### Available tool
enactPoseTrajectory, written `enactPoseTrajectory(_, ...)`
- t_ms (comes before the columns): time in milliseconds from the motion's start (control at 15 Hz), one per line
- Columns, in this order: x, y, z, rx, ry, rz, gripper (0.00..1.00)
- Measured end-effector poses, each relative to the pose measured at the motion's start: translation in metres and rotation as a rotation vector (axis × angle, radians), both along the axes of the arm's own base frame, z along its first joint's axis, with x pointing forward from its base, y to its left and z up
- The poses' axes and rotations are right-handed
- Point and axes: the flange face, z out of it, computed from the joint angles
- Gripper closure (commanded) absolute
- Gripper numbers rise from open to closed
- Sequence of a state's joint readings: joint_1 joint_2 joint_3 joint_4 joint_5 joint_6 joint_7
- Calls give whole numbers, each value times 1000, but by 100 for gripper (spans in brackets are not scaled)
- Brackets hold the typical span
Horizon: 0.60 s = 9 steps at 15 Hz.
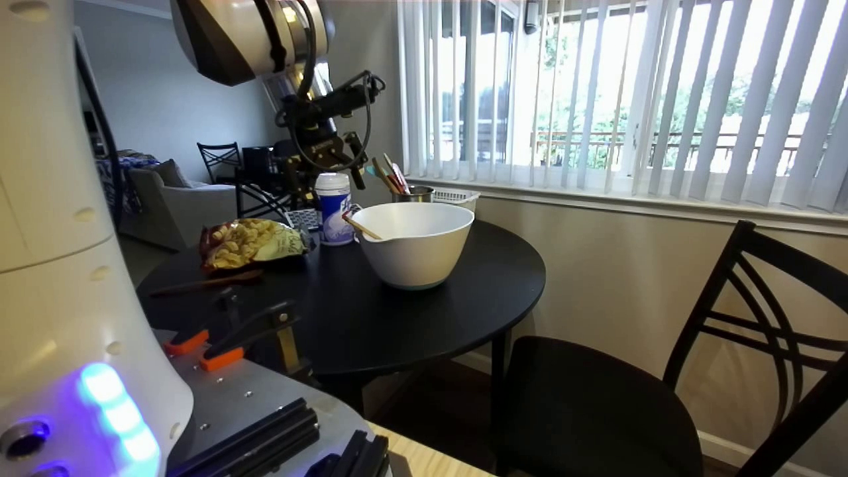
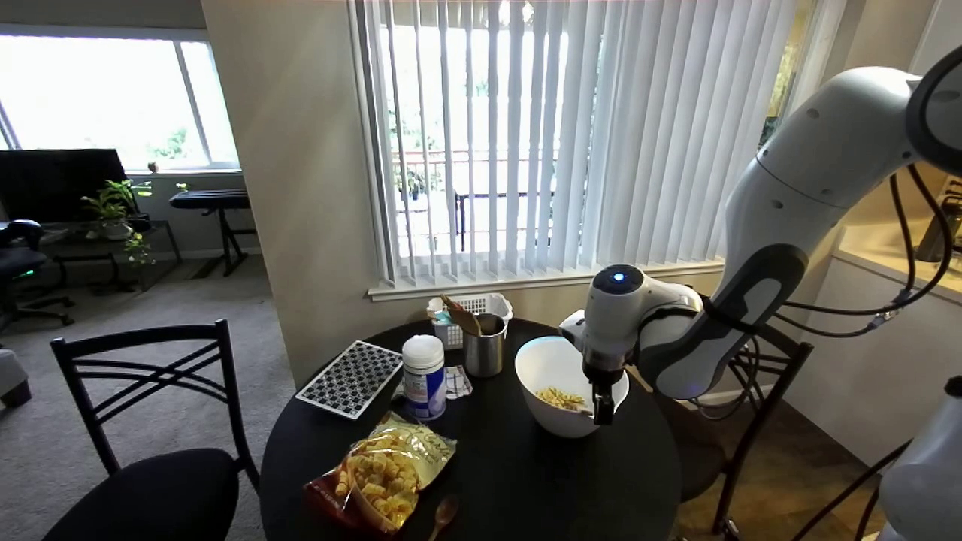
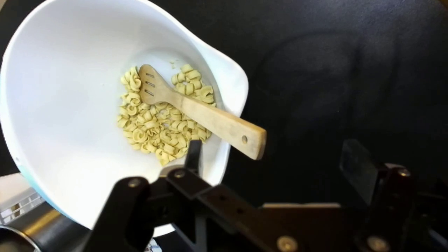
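Pincer (image 3: pixel 275 161) spread wide, gripping nothing, near spatula (image 3: pixel 210 117) leaning across rim of bowl (image 3: pixel 63 87), pasta (image 3: pixel 140 135) inside, bowl on table (image 3: pixel 315 87)

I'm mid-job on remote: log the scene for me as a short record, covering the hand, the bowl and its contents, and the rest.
hand: open, holding nothing
nearest to hand: bowl, spatula
bowl: white, upright on black table
bowl contents: pale yellow curled pieces at the bottom
spatula: wooden, slotted head on the pieces, handle end past the rim
near bowl: metal container with utensils, white basket
also on table: snack bag, wooden spoon, lidded canister
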State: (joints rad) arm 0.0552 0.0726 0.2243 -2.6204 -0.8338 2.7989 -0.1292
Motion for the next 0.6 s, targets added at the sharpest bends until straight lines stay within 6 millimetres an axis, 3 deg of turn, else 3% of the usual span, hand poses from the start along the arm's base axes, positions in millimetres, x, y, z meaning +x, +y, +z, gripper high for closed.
enactPoseTrajectory(600, -2, 3, -1, 20, -25, -36, 0)
